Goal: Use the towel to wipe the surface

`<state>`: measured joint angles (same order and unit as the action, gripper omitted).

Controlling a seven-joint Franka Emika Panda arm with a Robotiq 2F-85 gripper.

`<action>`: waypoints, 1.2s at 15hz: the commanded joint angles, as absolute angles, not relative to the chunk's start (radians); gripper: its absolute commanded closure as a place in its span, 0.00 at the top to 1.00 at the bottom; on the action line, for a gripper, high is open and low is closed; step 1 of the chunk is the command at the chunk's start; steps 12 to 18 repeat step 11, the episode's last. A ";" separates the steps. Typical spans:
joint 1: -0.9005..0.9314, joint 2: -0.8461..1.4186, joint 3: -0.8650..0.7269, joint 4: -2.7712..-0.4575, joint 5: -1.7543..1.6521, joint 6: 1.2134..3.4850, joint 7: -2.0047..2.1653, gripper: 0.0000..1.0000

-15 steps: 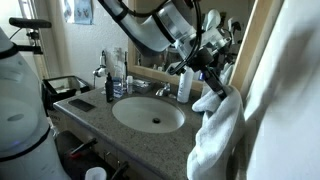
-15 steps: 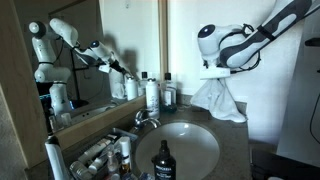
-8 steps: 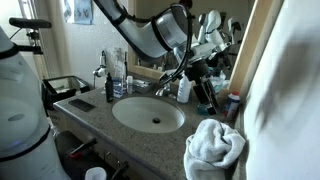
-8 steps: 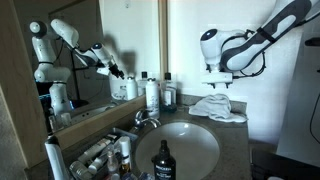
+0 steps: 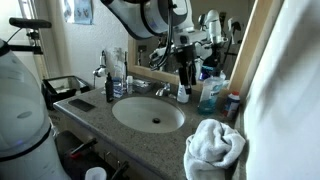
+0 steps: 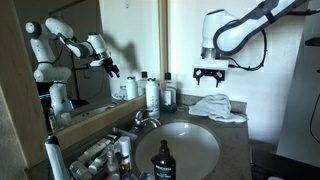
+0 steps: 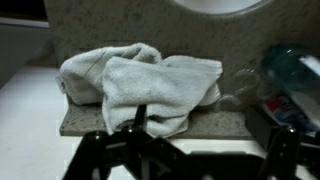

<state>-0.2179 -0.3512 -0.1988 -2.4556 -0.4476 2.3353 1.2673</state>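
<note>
White rounded arm (image 6: 226,30), black tool (image 6: 211,79) — dark cable (image 6: 263,50), perhaps, alongside

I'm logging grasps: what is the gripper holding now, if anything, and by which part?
Nothing. The gripper hangs open above the towel, which lies rumpled on the countertop.

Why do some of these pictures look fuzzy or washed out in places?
Wrist view: the towel is fairly sharp, but the claw is a dark blur and the lower left corner is bleached white. In an exterior view, a blurry white shape fills the right side, probably too near the lens. In an exterior view, the mirror doubles the arm.
</note>
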 commanded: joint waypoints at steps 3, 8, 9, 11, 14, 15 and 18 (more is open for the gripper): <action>-0.125 -0.459 -0.125 -2.430 -0.106 2.235 0.955 1.00; -0.080 -0.451 -0.070 -2.354 0.060 2.059 0.744 1.00; -0.085 -0.442 -0.054 -2.342 0.061 2.029 0.730 1.00; -0.084 -0.435 -0.039 -2.329 0.072 1.988 0.687 1.00; -0.084 -0.435 -0.039 -2.329 0.072 1.988 0.687 1.00; -0.084 -0.435 -0.039 -2.329 0.072 1.988 0.687 1.00; -0.084 -0.435 -0.039 -2.329 0.072 1.988 0.687 1.00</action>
